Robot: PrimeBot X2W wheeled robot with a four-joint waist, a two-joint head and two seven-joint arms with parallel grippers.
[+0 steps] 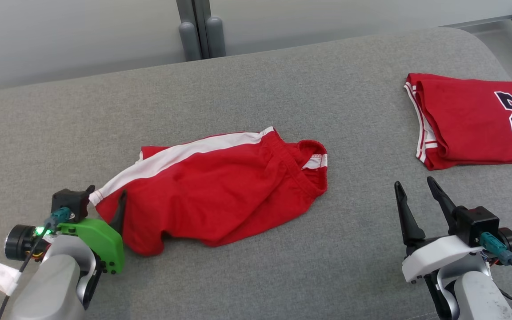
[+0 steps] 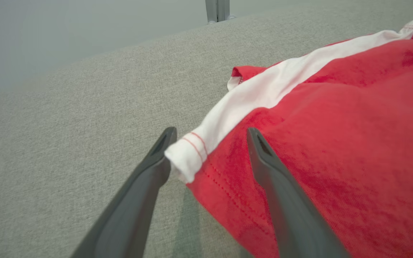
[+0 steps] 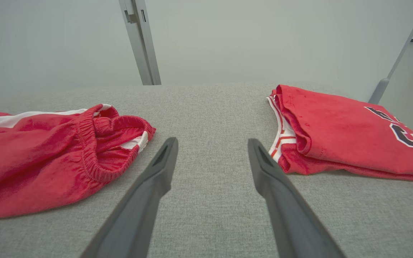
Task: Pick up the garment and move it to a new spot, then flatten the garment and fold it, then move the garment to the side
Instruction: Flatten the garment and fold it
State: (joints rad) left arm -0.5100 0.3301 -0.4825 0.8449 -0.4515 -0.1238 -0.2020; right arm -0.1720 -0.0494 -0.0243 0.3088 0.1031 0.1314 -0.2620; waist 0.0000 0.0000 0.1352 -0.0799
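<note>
**Red shorts lie crumpled mid-surface; both grippers are open**

Head view: The red shorts (image 1: 220,191), marked by a white side stripe, are seen crumpled at the centre of the grey padded surface (image 1: 282,89). The left gripper (image 1: 107,202) is placed at 8 o'clock, at the shorts' leg hem, with its fingers spread apart. The right gripper (image 1: 414,184) is found at 4 o'clock, fingers apart, well clear of the cloth. A folded red jersey (image 1: 474,120) is laid at 2 o'clock.

Left wrist view: The left gripper (image 2: 210,132) is shown with its fingers apart and nothing clamped. The white hem corner of the shorts (image 2: 335,125) is lodged between them, against the 9 o'clock finger.

Right wrist view: The right gripper (image 3: 212,141) is held open above bare fabric. The shorts (image 3: 31,168) are seen at 9 o'clock, the jersey (image 3: 342,132) at 3 o'clock.
</note>
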